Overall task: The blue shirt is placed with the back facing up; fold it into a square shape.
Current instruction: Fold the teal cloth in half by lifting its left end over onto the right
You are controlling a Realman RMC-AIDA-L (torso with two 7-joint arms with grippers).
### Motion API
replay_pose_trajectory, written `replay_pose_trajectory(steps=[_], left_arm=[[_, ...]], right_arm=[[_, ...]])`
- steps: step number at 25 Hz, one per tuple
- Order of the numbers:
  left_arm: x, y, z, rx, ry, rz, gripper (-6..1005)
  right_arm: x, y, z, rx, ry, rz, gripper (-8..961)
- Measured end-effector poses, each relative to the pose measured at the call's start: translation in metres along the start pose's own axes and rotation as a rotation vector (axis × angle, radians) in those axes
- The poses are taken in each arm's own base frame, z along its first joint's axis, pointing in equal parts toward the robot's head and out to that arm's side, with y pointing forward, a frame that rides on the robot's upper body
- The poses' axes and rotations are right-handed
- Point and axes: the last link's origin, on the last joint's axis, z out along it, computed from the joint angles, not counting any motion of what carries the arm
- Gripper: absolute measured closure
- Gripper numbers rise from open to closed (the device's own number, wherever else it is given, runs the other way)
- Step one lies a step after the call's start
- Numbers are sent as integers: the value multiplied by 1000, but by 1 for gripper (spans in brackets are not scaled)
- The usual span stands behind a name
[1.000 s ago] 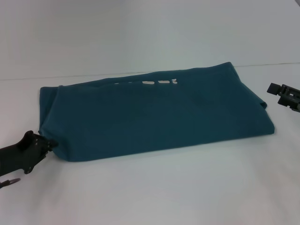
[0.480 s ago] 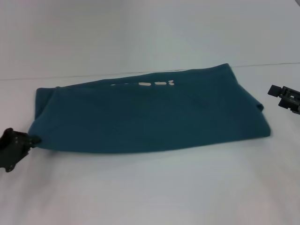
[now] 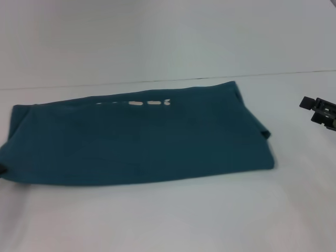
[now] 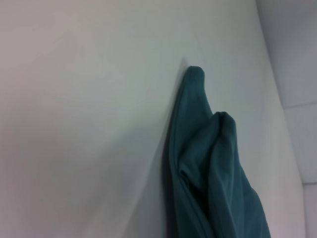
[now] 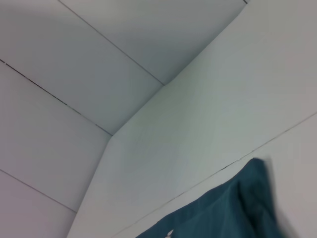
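**A:** In the head view, where is the blue shirt (image 3: 136,139)?

**B:** It lies mostly flat on the white bench (image 3: 173,215), folded into a long band. The band runs from the left edge of the bench toward the middle and stops well apart from the right edge. The cloth is dark teal-blue and plain. Along its far edge some small white marks show, like pieces of letters. The right end has a small fold sticking out at the corner.

**A:** And the grippers in that view?

**B:** The right gripper (image 3: 319,109) is near the right edge of the bench, apart from the shirt, and it touches nothing. I cannot tell if its jaws are wide or narrow. Of the left gripper (image 3: 2,169) only a small dark piece shows at the left edge of the view, touching the near left corner of the shirt. It is closed on the cloth.

**A:** What does the left wrist view give?

**B:** The shirt (image 4: 208,163) from very close: the end of the cloth is bunched into two rounded folds, held a little above the white bench (image 4: 84,124). No fingers show.

**A:** And the right wrist view?

**B:** One corner of the shirt (image 5: 228,210) with a tiny white mark, the bench (image 5: 277,74), and behind it a white wall (image 5: 74,74) with thin dark lines.
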Motion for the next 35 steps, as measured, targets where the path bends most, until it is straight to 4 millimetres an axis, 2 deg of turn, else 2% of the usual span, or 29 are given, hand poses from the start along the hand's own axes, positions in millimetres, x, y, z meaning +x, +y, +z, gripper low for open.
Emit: replay_pose_trajectory(steps=[5,17,26,30,34,35], left_arm=[[5,-3,-10,7,4,26,973],[-5,25,13,-35,-105,134,973],[-5,28,15,-42,-111,129,972],[-1,55,22,-112,-151,167,973],[8,107,35,-217,-205,255,972],[8,129,41,-252,-236,293,972]], right_arm=[[2,0,1,-1,1,6,15],[3,-2,4,19,10,-4,22],[5,-6,1,38,20,-5,27],[8,-8,1,47,34,-4,30],[11,-8,2,46,55,-9,32],[12,-8,2,43,61,-10,33]])
